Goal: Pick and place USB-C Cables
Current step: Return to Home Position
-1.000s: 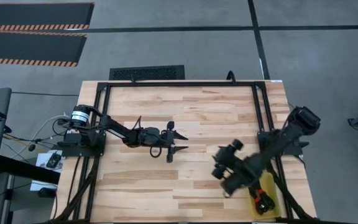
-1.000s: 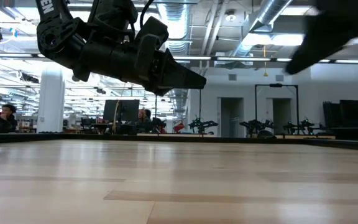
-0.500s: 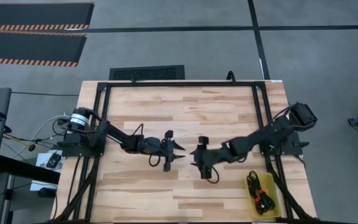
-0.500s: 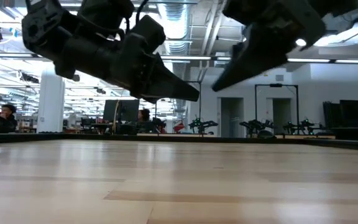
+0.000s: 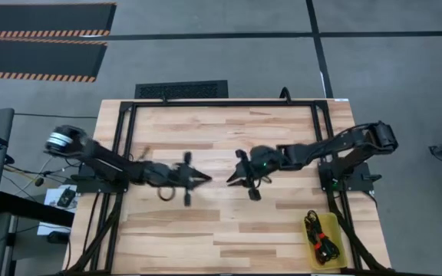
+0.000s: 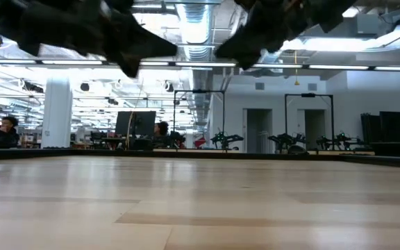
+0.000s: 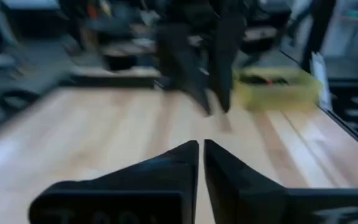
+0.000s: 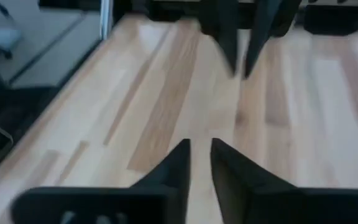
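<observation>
Both arms hang above the middle of the wooden table (image 5: 229,130), tips turned toward each other along one line across it. The left gripper (image 5: 203,179) and the right gripper (image 5: 233,179) are near, but a strip of bare wood shows between them. From its own wrist we see the left gripper's fingers drawn almost together with nothing between them. The right gripper's fingers stand only a narrow slit apart and are just as empty.

The USB-C Cables (image 5: 318,239) lie in the yellow bin (image 5: 336,227), at the table corner on the right arm's side, just beside that arm's base frame. They make one dark tangle with red showing, stretched along the bin's long axis, and we cannot count them from above. We see no cable on the open wood.

The bin sits well apart from both grippers, off to the side of the right one and behind its tips, which point away from it. The right arm is much the nearer of the two.

We judge the placing finished, so the next move is a retreat. Each gripper has to draw back along the shared line, away from its twin. The right arm also has to fold in toward its own base, with the bin off to the side.
</observation>
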### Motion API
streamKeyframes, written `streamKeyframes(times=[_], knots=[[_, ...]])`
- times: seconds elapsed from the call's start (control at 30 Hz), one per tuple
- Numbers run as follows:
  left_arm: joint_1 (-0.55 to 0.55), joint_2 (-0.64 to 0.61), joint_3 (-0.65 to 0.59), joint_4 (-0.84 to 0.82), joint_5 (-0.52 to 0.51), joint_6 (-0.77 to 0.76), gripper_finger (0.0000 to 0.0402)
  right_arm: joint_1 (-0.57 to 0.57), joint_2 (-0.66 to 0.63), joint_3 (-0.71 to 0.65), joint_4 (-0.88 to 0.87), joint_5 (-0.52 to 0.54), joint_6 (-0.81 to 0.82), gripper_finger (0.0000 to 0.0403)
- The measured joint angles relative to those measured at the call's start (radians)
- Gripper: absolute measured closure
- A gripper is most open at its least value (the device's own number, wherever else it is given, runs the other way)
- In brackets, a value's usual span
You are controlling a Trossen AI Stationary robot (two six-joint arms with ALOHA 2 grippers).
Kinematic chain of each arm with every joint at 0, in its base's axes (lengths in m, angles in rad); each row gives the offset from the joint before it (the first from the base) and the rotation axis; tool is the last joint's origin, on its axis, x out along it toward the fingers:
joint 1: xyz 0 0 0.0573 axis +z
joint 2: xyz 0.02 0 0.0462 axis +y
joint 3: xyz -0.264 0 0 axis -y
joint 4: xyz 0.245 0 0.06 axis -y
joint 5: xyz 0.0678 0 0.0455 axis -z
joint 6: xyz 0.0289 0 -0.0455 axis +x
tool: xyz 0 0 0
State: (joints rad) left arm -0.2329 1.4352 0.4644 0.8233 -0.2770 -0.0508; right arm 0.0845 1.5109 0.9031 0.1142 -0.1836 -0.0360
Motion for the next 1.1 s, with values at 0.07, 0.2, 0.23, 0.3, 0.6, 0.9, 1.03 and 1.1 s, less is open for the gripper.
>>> streamKeyframes(times=[0.07, 0.2, 0.23, 0.3, 0.6, 0.9, 1.03, 1.1], knots=[[0.004, -0.114, -0.062, 0.005, -0.046, 0.031, 0.0397, -0.011, -0.036, 0.000, 0.000, -0.004, -0.006, 0.0340], [0.004, -0.334, -0.184, 0.009, -0.065, 0.015, 0.0397, 0.021, -0.115, 0.000, -0.016, -0.015, -0.043, 0.0377], [-0.003, -0.386, -0.217, 0.008, -0.065, 0.001, 0.0397, 0.041, -0.141, 0.000, -0.043, -0.024, -0.061, 0.0386], [-0.026, -0.477, -0.274, 0.009, -0.068, -0.014, 0.0397, 0.093, -0.189, 0.000, -0.087, -0.024, -0.093, 0.0395], [-0.127, -0.699, -0.452, 0.070, -0.197, -0.019, 0.0401, 0.196, -0.488, -0.236, 0.045, 0.177, -0.143, 0.0378], [-0.142, -0.683, -0.452, 0.069, -0.191, 0.052, 0.0401, 0.094, -0.771, -0.456, 0.181, 0.125, -0.066, 0.0396], [-0.100, -0.713, -0.451, 0.129, -0.189, 0.153, 0.0401, 0.062, -0.870, -0.454, 0.112, 0.125, -0.070, 0.0393], [-0.059, -0.745, -0.439, 0.139, -0.170, 0.165, 0.0401, 0.040, -0.920, -0.432, 0.020, 0.125, -0.070, 0.0395]])
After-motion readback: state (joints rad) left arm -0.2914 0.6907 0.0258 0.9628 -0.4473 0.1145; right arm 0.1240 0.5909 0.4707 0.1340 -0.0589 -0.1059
